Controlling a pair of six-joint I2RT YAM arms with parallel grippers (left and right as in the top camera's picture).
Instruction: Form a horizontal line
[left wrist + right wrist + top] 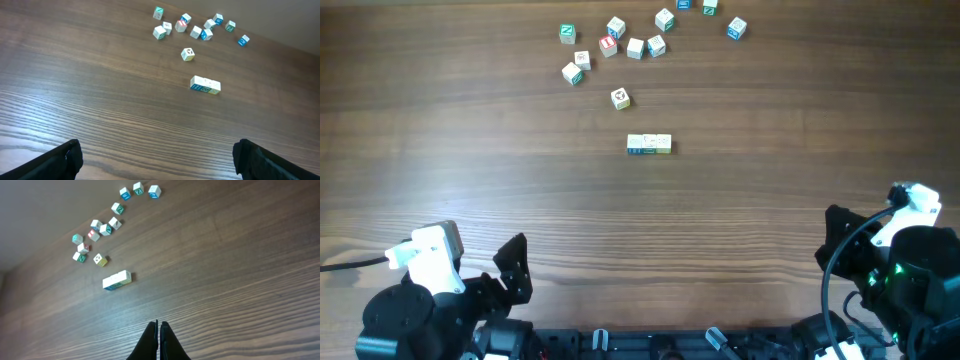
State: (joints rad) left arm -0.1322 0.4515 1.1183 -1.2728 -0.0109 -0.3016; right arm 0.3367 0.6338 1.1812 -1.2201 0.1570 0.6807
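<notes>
Overhead view: horizontal line [649, 145] of three letter cubes lies near the table's centre, edge to edge, long axis left-right, parallel to the near edge. No clear front or back end. Loose letter cubes [636, 47] are scattered toward the far edge, the nearest cube [620, 98] apart from the row. Left end effector [157, 155] is spread wide and empty. Right end effector [159, 330] is closed on nothing. Both sit at the near edge, well away from the row.

Judgement: line looks formed, release step done. Next move only calls for staying clear of the row.
</notes>
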